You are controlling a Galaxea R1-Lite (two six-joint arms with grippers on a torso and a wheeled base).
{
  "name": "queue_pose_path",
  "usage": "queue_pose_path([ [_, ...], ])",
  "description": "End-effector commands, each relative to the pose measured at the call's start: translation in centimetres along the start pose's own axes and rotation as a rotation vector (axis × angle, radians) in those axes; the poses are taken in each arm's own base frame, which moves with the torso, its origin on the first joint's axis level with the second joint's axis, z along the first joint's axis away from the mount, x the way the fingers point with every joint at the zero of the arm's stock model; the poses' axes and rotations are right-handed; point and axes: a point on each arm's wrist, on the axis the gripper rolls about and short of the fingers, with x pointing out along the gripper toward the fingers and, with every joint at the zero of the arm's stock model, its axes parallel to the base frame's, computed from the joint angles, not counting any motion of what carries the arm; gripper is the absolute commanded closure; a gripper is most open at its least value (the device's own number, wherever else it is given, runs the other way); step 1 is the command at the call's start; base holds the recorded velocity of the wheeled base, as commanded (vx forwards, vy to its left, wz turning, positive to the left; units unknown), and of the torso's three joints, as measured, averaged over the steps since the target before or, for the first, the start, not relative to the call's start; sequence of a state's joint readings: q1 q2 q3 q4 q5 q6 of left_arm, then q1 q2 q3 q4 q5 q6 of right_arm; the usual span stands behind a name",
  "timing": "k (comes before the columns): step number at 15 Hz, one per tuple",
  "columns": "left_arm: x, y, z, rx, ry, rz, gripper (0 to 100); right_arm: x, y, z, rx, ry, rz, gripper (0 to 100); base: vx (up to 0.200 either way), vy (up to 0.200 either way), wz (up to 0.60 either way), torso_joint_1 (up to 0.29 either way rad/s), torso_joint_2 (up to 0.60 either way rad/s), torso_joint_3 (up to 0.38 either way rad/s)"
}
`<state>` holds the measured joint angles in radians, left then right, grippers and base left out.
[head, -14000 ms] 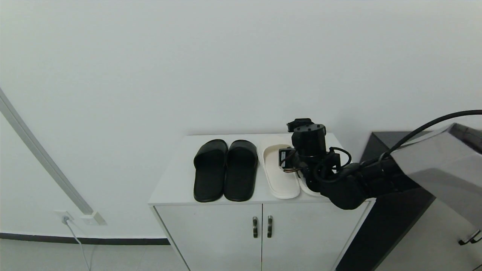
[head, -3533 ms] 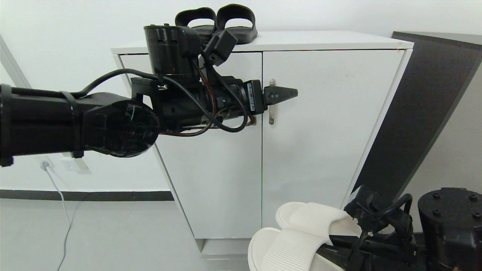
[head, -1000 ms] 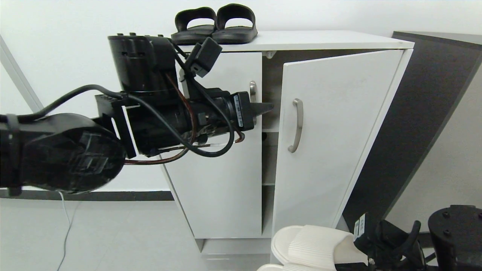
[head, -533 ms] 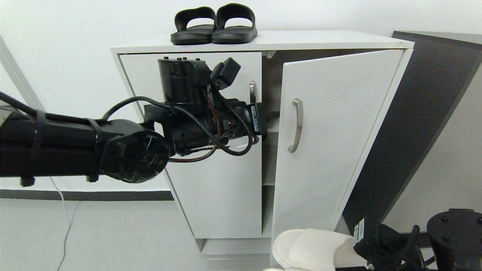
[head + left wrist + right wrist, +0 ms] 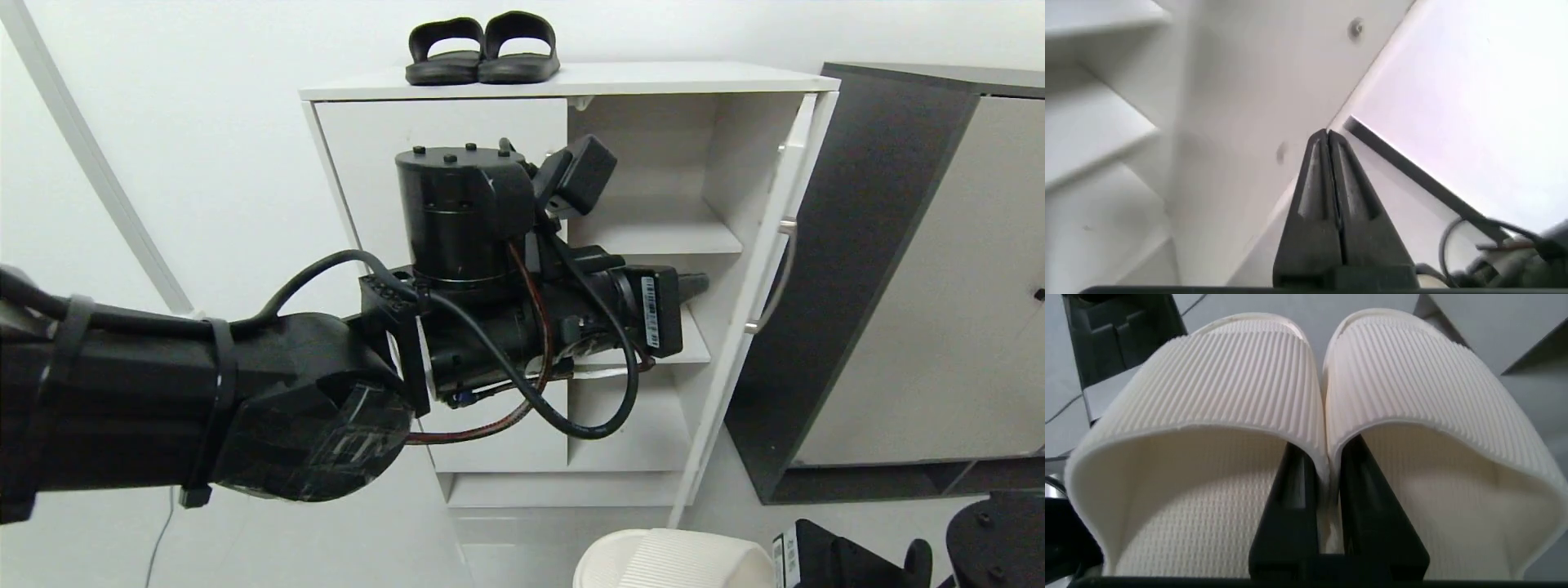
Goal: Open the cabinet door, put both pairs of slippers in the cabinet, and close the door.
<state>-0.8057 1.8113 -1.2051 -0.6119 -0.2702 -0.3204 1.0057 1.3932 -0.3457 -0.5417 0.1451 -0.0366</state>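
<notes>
A plain white wall backs a white cabinet (image 5: 653, 77). Its right door (image 5: 751, 294) stands wide open, showing bare shelves (image 5: 653, 237), so the first step looks done. Both pairs are outside the cabinet and the door has yet to be closed. The black slippers (image 5: 483, 49) sit side by side on the cabinet top. The left gripper (image 5: 1328, 139), fingers pressed together and holding nothing, hangs just in front of the open shelves. Low and near the open door, the right gripper (image 5: 1327, 469) pinches the touching inner strap edges of the white slippers (image 5: 678, 562), carrying both at once.
</notes>
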Motion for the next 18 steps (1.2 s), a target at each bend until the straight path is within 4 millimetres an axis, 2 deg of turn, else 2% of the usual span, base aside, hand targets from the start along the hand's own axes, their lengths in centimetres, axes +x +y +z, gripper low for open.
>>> queue_pose_path([
  [1, -0.1, -0.3, 0.1, 0.003, -0.010, -0.008, 100, -0.1, 0.1, 0.1, -0.004, -0.008, 0.005, 100, 0.000, 0.000, 0.00, 0.000, 0.00, 0.000],
  [3, -0.9, 0.6, 0.8, 0.006, -0.039, 0.023, 100, 0.0, -0.2, 0.3, 0.013, -0.018, -0.007, 100, 0.000, 0.000, 0.00, 0.000, 0.00, 0.000],
  [4, -1.8, 1.0, 1.3, 0.006, -0.051, 0.044, 100, 0.1, -1.0, 0.7, 0.031, -0.029, -0.042, 100, 0.000, 0.000, 0.00, 0.000, 0.00, 0.000],
  [6, -5.9, 1.7, 3.7, 0.013, -0.093, 0.123, 100, 0.9, -3.8, 1.5, 0.087, -0.030, -0.175, 100, 0.000, 0.000, 0.00, 0.000, 0.00, 0.000],
  [8, -9.5, 1.1, 4.5, 0.005, -0.080, 0.189, 100, 1.8, -5.2, 1.9, 0.111, -0.012, -0.308, 100, 0.000, 0.000, 0.00, 0.000, 0.00, 0.000],
  [9, -13.2, 0.1, 4.4, 0.002, -0.081, 0.250, 100, 3.1, -6.1, 2.1, 0.135, 0.001, -0.430, 100, 0.000, 0.000, 0.00, 0.000, 0.00, 0.000],
  [11, -18.6, -1.8, 3.7, 0.022, -0.142, 0.288, 100, 5.2, -7.2, 2.7, 0.198, -0.078, -0.545, 100, 0.000, 0.000, 0.00, 0.000, 0.00, 0.000],
  [12, -21.2, -2.6, 3.0, 0.046, -0.170, 0.360, 100, 6.4, -8.0, 3.1, 0.231, -0.144, -0.616, 100, 0.000, 0.000, 0.00, 0.000, 0.00, 0.000],
  [13, -22.5, -2.9, 2.5, 0.071, -0.174, 0.426, 100, 6.9, -8.4, 3.3, 0.245, -0.169, -0.650, 100, 0.000, 0.000, 0.00, 0.000, 0.00, 0.000],
  [14, -24.9, -3.3, 1.3, 0.129, -0.160, 0.579, 100, 8.0, -9.4, 3.3, 0.259, -0.190, -0.725, 100, 0.000, 0.000, 0.00, 0.000, 0.00, 0.000],
  [15, -28.7, -3.9, -1.2, 0.198, -0.131, 0.754, 100, 9.3, -10.1, 3.4, 0.268, -0.203, -0.809, 100, 0.000, 0.000, 0.00, 0.000, 0.00, 0.000],
  [16, -30.8, -4.6, -3.1, 0.226, -0.131, 0.810, 100, 9.8, -10.3, 3.4, 0.271, -0.209, -0.825, 100, 0.000, 0.000, 0.00, 0.000, 0.00, 0.000],
  [17, -31.8, -4.8, -4.2, 0.228, -0.131, 0.855, 100, 9.9, -10.4, 3.3, 0.271, -0.209, -0.825, 100, 0.000, 0.000, 0.00, 0.000, 0.00, 0.000],
  [18, -33.4, -5.0, -7.0, 0.222, -0.149, 0.979, 100, 9.9, -10.4, 3.2, 0.271, -0.206, -0.825, 100, 0.000, 0.000, 0.00, 0.000, 0.00, 0.000],
])
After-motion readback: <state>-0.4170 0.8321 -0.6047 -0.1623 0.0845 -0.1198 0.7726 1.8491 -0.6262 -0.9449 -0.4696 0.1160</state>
